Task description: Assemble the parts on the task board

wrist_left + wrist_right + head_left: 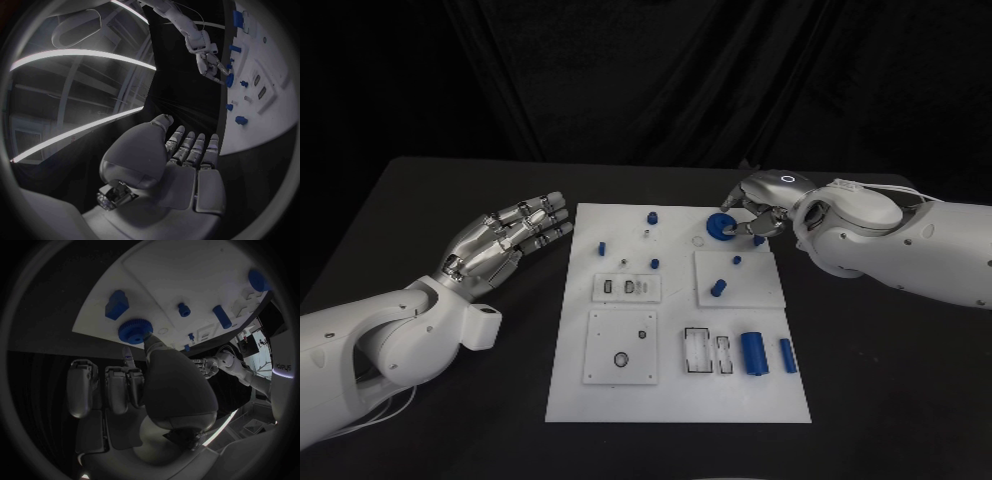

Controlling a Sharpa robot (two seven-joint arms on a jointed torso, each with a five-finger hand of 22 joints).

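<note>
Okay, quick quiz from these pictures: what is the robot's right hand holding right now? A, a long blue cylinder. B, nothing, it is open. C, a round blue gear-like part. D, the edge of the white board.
C: the right hand pinches the round blue toothed part at the far side of the task board; the left hand lies open beside the board, holding nothing.

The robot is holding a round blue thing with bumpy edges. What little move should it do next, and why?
Probably the right hand should lower the round blue toothed wheel onto the white task board, near the small pale ring beside it. The wheel is pinched at the fingertips over the board's far edge, seemingly not seated. The left hand is off the board, holding nothing.
</note>
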